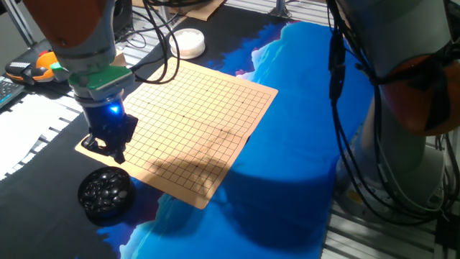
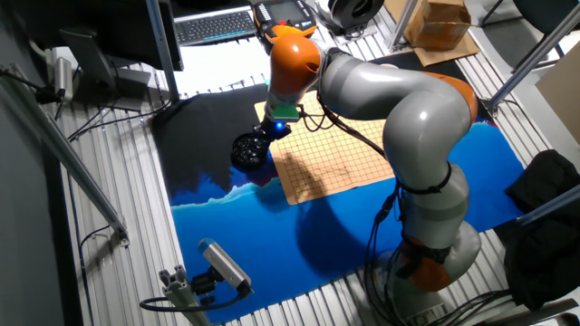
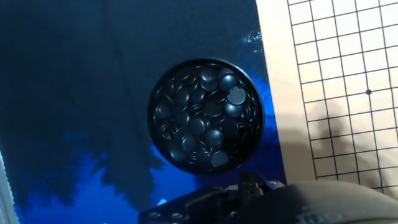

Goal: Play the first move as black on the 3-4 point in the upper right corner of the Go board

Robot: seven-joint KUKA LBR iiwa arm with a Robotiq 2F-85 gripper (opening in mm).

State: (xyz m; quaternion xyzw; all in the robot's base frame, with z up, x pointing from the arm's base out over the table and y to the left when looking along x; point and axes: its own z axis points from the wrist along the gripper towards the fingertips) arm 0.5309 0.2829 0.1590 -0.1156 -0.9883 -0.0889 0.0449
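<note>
Stones fill one round black bowl [image 1: 106, 192], which sits on the dark cloth just off the near-left corner of the board; the hand view shows them as glossy black discs piled too densely to count, and no single stone for the move [image 3: 213, 137] can be told from the rest. One gripper [image 1: 108, 146] hangs just above and behind the bowl, over the board's left edge, with a blue light glowing on its body; whether its fingers are apart or together cannot be told, since the hand view shows only the housing at the bottom edge and the fixed views are too coarse. One Go board [image 1: 194, 122], tan with a black grid, lies flat beyond the bowl, and no stone is visible on the grid. Blue cloth [image 1: 287, 144] lies under the board's right side, black cloth [image 1: 43, 173] under its left. One white round bowl [image 1: 190, 42] stands beyond the board's far corner. One arm [image 2: 399, 109] reaches over the board from its base on the right.
</note>
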